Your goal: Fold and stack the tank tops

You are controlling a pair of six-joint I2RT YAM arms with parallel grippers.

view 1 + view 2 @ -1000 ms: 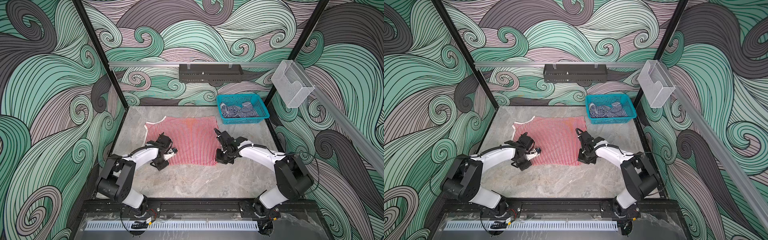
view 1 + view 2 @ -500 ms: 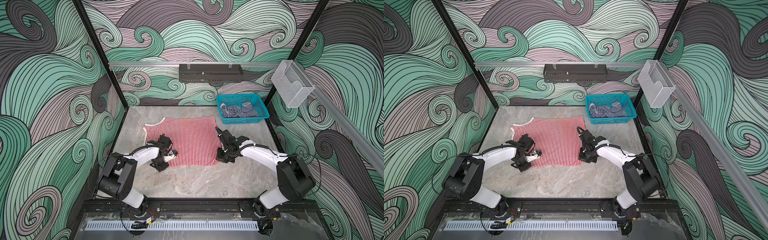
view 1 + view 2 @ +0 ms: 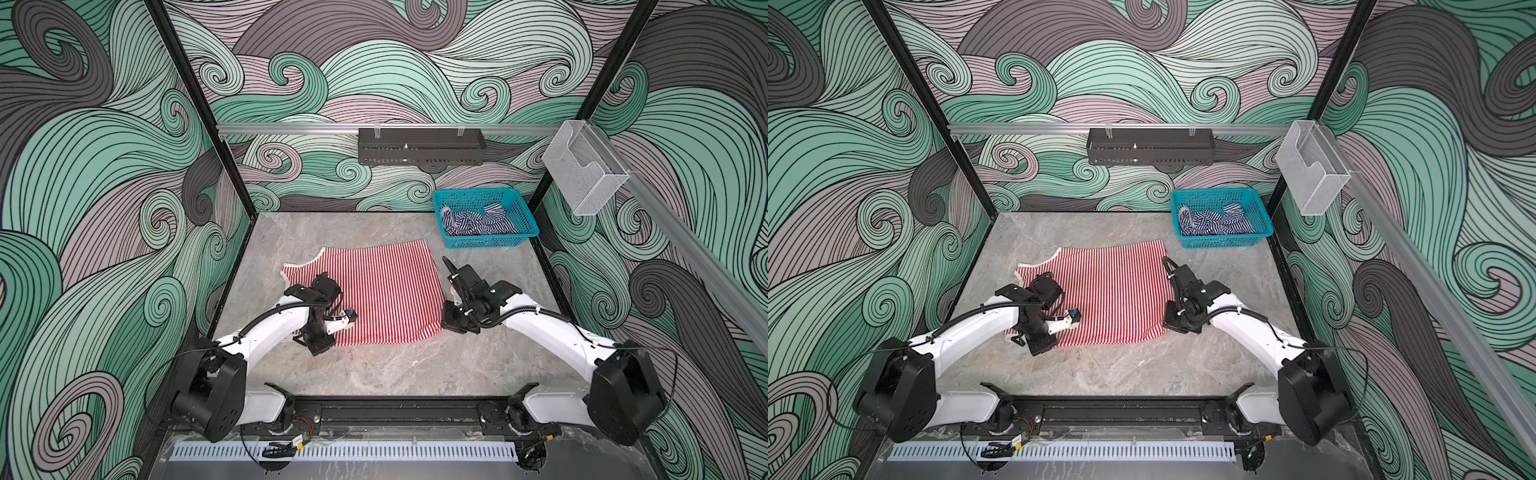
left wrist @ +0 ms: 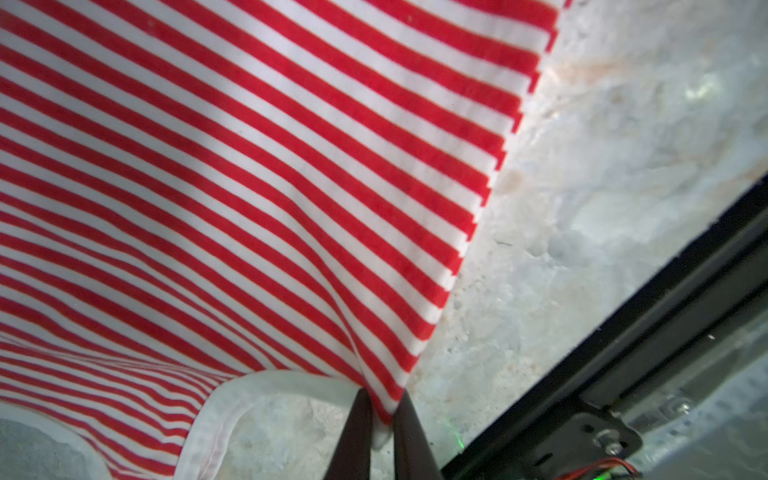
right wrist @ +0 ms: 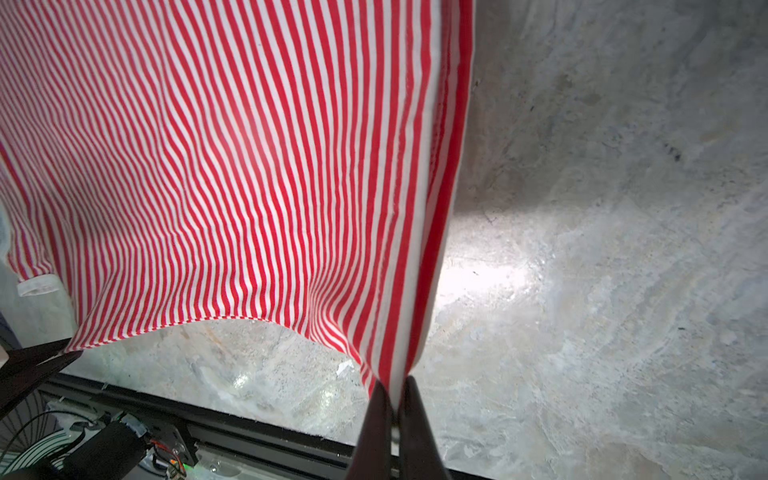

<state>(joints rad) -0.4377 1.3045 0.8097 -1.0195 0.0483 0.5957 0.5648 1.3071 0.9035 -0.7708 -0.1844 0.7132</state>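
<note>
Pinching near corners of the red-and-white tank top (image 3: 374, 291), left hand (image 4: 384, 397) and right hand (image 5: 395, 385) are apparently starting folding; the navy-and-white top (image 3: 478, 222) is lying crumpled in the teal basket (image 3: 486, 242).

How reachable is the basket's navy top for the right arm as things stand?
Probably not yet: the right gripper is shut on a corner of the red-and-white top. Once released, the path to the navy top in the open basket looks clear.
</note>
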